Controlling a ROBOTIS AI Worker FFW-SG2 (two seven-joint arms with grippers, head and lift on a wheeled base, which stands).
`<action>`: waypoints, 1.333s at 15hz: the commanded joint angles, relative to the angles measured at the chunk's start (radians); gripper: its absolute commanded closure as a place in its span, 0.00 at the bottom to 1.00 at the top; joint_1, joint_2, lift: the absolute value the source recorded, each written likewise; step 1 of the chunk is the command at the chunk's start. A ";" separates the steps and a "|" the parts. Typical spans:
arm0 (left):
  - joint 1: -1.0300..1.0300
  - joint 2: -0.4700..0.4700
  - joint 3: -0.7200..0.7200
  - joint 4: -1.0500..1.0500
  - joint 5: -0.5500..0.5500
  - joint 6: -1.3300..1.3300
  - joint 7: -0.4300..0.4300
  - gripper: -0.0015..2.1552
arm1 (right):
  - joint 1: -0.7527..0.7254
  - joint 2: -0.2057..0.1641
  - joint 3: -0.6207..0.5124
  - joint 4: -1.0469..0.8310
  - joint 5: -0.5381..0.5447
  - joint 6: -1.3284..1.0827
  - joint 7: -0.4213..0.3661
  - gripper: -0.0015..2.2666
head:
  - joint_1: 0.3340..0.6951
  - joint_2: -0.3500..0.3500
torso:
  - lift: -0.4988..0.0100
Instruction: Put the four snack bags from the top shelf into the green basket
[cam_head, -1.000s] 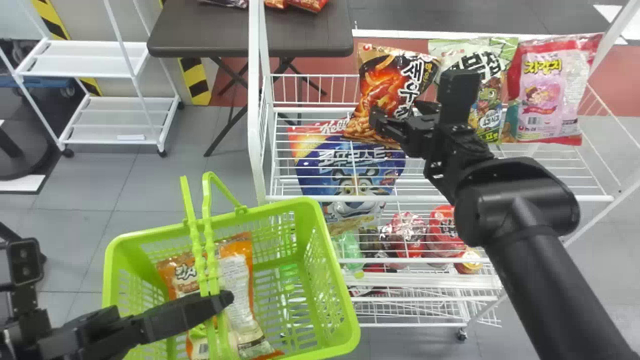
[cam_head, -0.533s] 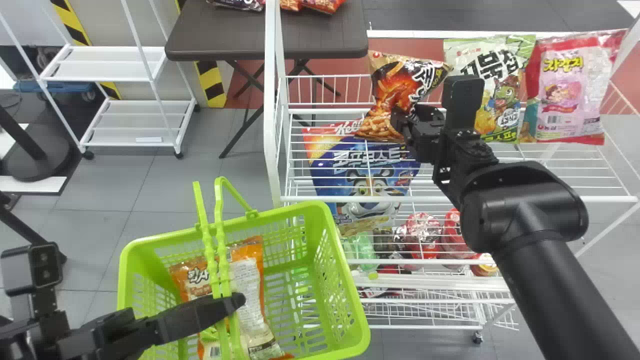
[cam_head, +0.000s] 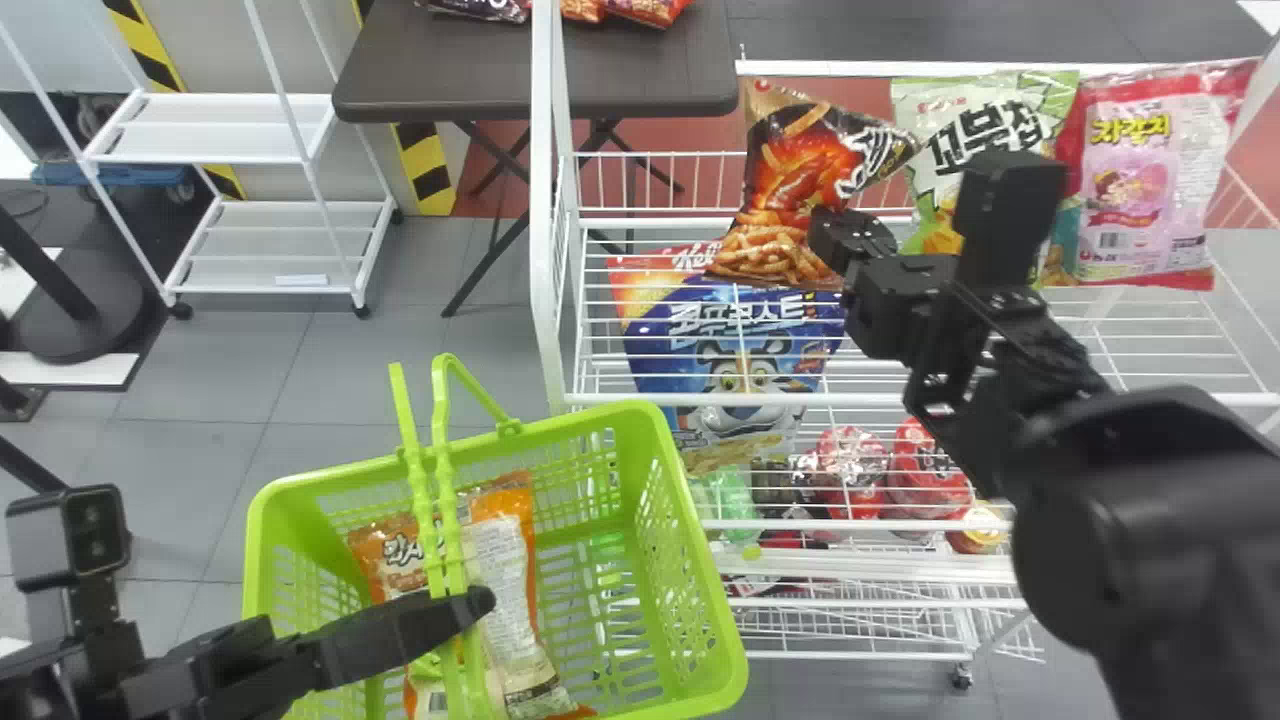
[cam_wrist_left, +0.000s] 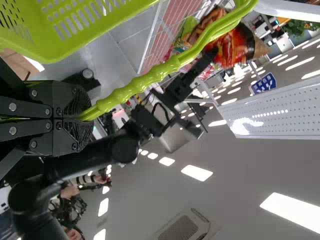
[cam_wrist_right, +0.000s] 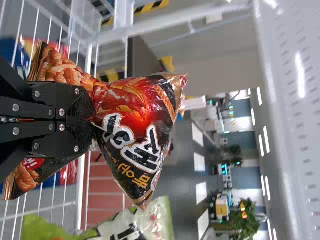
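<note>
My right gripper is shut on the black-and-orange snack bag, pinching its middle above the wire top shelf. The right wrist view has the bag creased around the right gripper. Beside it stand a green snack bag and a pink one. At lower left, my left gripper is at the handle of the green basket, where orange packages lie. From the left wrist view, the left gripper is shut on the basket handle.
A blue cereal bag and red packages are seen below the top shelf's wires. The rack's white side frame rises between basket and bags. A dark table and a white cart stand behind.
My right gripper has closed on the black-and-orange bag, which has creased and tilted. The right forearm has swung rightward. The head view has shifted a little; my left gripper still holds the basket handle.
</note>
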 joint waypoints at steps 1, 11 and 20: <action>-0.007 0.000 -0.002 0.000 -0.001 0.002 -0.011 1.00 | 0.107 -0.033 0.073 -0.194 -0.059 0.097 0.006 0.99 | 1.00 0.59 | 0.97; -0.023 -0.002 0.003 0.001 -0.005 0.005 -0.011 1.00 | 0.134 -0.071 0.303 -0.349 -0.124 0.726 -0.040 0.98 | 1.00 1.00 | 0.97; -0.031 -0.005 -0.005 0.012 -0.008 0.002 -0.011 1.00 | 0.096 -0.070 0.154 -0.254 -0.316 0.662 0.032 0.03 | 1.00 1.00 | 0.97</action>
